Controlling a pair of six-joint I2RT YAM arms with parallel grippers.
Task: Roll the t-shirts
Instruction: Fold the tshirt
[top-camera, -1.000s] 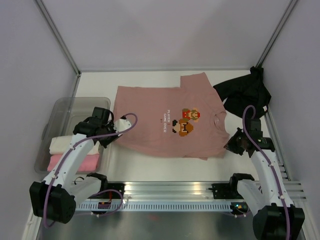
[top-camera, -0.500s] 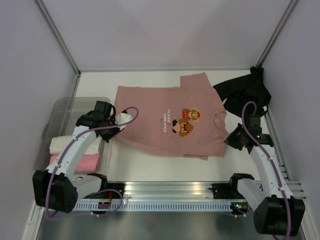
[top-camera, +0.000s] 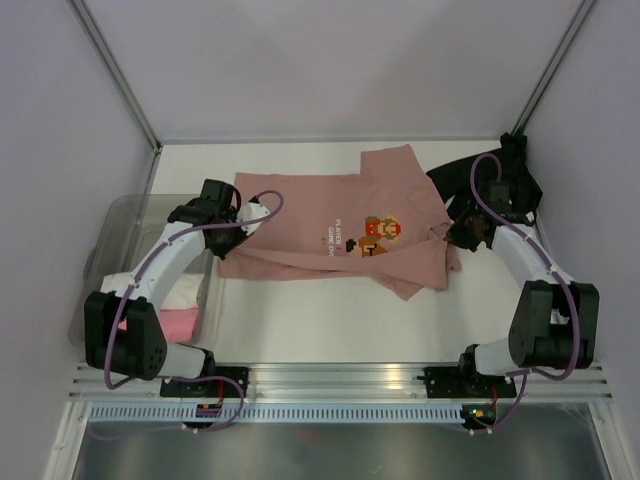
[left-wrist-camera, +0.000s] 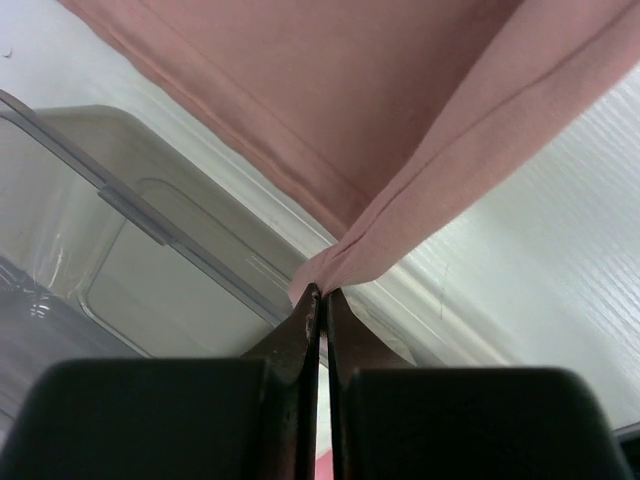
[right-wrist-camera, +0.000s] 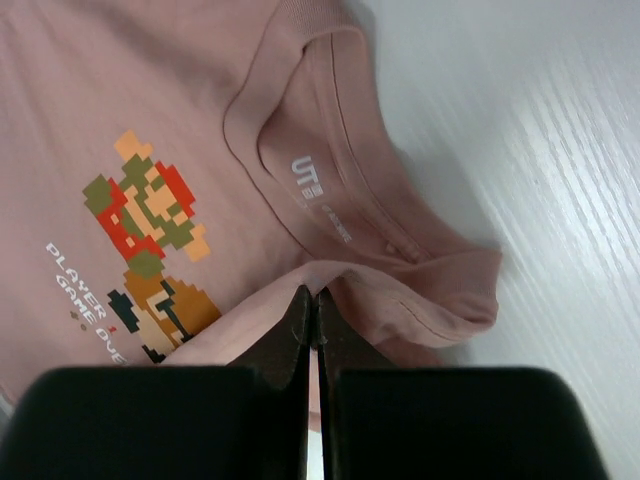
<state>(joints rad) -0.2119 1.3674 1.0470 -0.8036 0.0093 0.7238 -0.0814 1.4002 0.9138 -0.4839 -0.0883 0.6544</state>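
The salmon-pink shirt lay spread across the middle of the table, collar toward 3 o'clock. Its 6 o'clock edge was lifted and doubled over toward 12. The left gripper was pinched fully shut on the hem corner at the 9 o'clock end, just beside the plastic bin. The right gripper was likewise closed tight on a fold of cloth next to the collar at the 3 o'clock end.

The cloth looked light, thin and limp, draping from each pinch and creasing wherever nothing held it up. It would probably need both ends carried together to keep the fold straight. The stitched hem and the ribbed collar band seemed the firmest places to grip.

A black shirt sat bunched at 2 o'clock. A rolled cream shirt and a rolled bright-pink shirt lay in the bin.
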